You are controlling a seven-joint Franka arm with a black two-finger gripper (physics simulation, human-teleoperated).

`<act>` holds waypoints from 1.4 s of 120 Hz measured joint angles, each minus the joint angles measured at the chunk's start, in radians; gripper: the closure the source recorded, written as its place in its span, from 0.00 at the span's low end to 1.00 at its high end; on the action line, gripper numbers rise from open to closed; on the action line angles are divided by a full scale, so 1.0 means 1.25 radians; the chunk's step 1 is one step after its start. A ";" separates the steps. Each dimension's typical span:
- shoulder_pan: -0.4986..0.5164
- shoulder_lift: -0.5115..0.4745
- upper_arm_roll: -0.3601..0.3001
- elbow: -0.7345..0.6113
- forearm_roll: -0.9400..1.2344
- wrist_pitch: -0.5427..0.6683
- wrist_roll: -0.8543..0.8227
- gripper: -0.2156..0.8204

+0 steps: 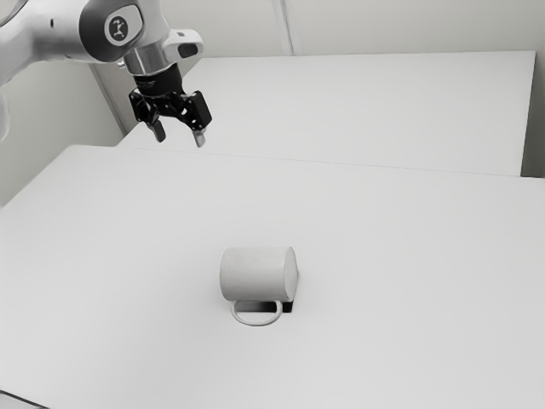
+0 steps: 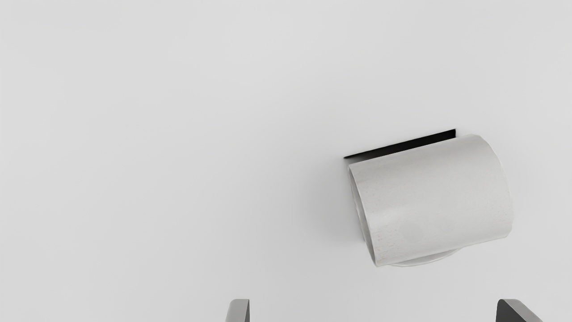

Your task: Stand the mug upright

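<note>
High over the table's far part, toward the exterior view's upper left, my gripper [image 1: 179, 136] hangs open with nothing between its fingers. The white mug [image 1: 255, 274] lies on its side on the table, well below and apart from the gripper, its handle [image 1: 257, 321] toward the exterior view's bottom edge. In the wrist view, the mug [image 2: 431, 201] lies beyond the fingertips of the open gripper [image 2: 373, 308]. Its rim [image 2: 363, 217] shows edge-on there, and its body hides most of the handle.
Around the mug spreads a white table [image 1: 409, 273]. A narrow black patch [image 2: 402, 145] lies right alongside the mug. Behind the table rises another white surface [image 1: 366, 111], and a dark thin line [image 1: 21, 399] crosses the exterior view's bottom left corner.
</note>
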 joint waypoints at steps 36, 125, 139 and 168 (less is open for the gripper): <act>-0.006 -0.047 0.001 -0.086 -0.029 0.013 -0.002 0.21; 0.042 -0.102 0.040 -0.496 -0.329 0.312 0.083 0.21; 0.044 -0.099 0.041 -0.539 -0.416 0.361 0.125 0.21; 0.052 -0.083 0.043 -0.627 -0.622 0.433 0.241 0.21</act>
